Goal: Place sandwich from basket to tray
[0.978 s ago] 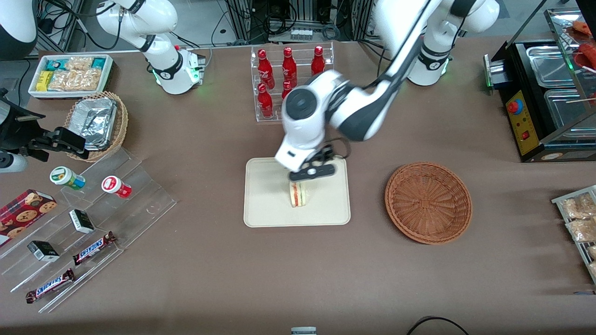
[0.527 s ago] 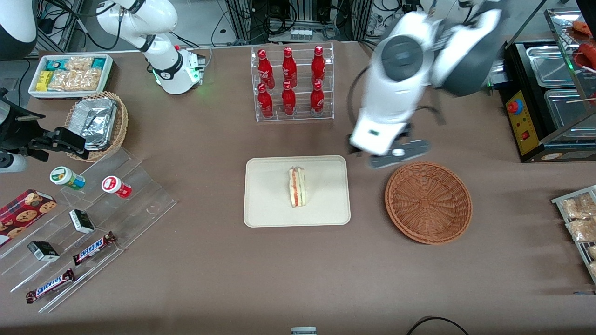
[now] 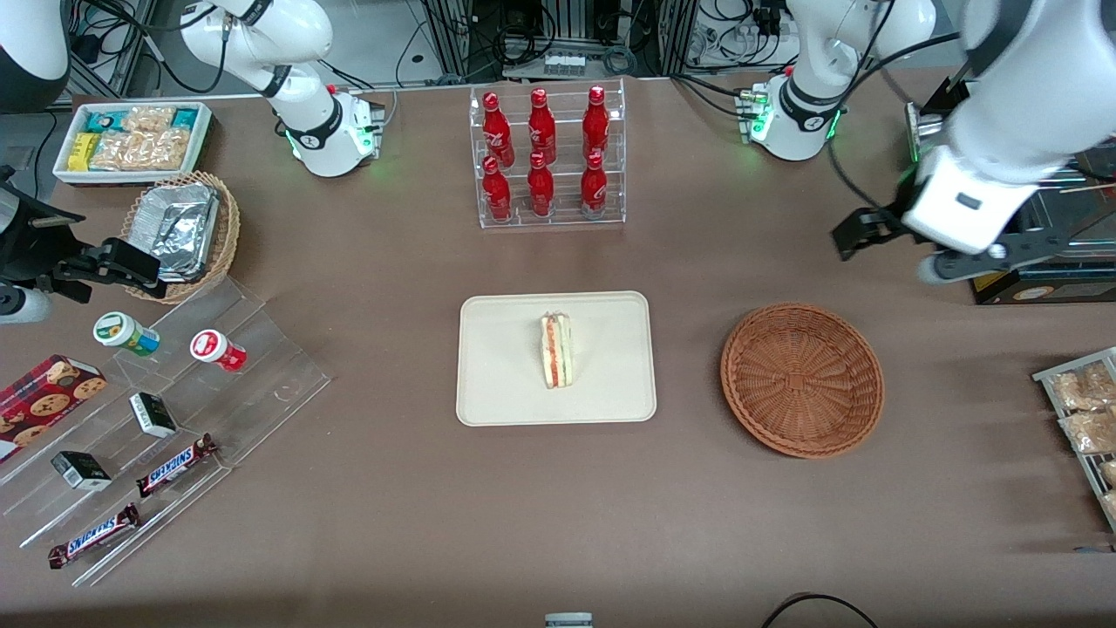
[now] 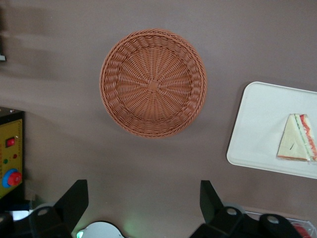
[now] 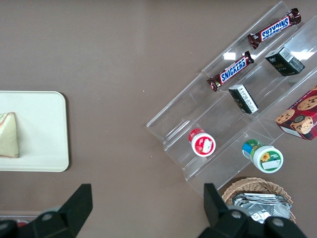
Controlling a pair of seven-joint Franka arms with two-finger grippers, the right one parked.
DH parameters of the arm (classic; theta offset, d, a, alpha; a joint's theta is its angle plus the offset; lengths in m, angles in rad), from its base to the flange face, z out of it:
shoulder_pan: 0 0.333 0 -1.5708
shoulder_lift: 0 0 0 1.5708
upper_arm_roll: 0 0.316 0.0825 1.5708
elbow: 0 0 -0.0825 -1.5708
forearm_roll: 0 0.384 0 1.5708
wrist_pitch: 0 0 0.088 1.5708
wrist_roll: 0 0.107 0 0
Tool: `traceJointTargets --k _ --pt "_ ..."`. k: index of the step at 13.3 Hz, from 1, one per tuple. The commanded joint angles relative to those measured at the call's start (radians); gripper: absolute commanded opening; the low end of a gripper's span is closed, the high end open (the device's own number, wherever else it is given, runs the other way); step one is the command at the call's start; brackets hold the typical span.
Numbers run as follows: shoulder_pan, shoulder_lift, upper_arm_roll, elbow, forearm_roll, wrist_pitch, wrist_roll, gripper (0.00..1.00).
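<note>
Front view: gripper (image 3: 907, 249) high toward working arm's end, clear of table.
fingers (image 4: 74, 201): wide apart, holding nothing.
sandwich (image 3: 556, 351): on tray (image 3: 497, 384), mid-tray, clear of rim.
basket (image 3: 802, 379): beside tray, apart.

The working arm was glossy white, built of rounded shells, with a dark band ringing its base joint and a green light glowing low on the base (image 3: 795, 122). Black cables ran from the base up along the links. Its end effector (image 4: 143, 208) was black (two flat wedge-shaped fingers (image 4: 74, 201) set wide apart), fixed under a white boxy wrist block bearing a small dark mark.
</note>
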Motion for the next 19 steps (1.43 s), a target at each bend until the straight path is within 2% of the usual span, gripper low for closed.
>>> traceJointTargets --k 1,5,6,10,11,17,19 --pt "-0.018 0.006 0.069 -0.001 0.014 -0.007 0.072 0.99" --pt "0.007 0.008 0.088 0.007 0.028 0.007 0.105 0.99" --pt "0.290 0.024 -0.178 0.037 0.028 0.005 0.129 0.99" --pt "0.703 0.009 -0.587 0.033 0.028 -0.027 0.137 0.99" --pt "0.781 0.009 -0.658 0.034 0.028 -0.032 0.137 0.99" --pt "0.787 -0.012 -0.662 0.018 0.031 -0.075 0.137 0.99" --pt "0.785 -0.015 -0.633 0.016 0.008 -0.090 0.203 0.99"
